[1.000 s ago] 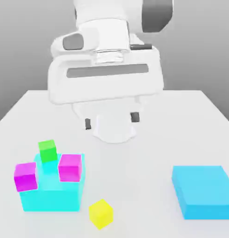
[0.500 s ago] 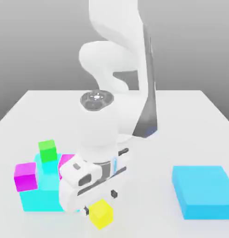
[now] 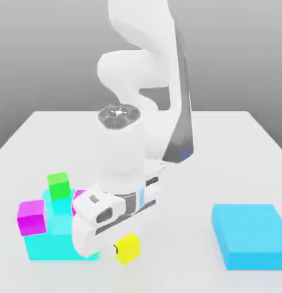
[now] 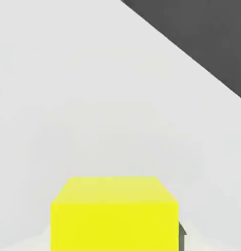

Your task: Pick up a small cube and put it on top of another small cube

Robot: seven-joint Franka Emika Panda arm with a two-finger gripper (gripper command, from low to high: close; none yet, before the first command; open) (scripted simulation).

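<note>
The fingers (image 3: 116, 249) of a white robot arm grip a small bright yellow cube (image 3: 127, 249) beside the large cyan block (image 3: 63, 246); an early sideways swing could knock the stacked green cube (image 3: 59, 186) loose.

Small cube (image 3: 127, 249): bright yellow, plain-faced. Gripped between the fingers, turned at an angle to the worktop (image 3: 183, 229) edges in exterior view. Shows over the worktop's near part, around mid-width, slightly toward the exterior view's left. Clearance above worktop: can't tell.
</note>
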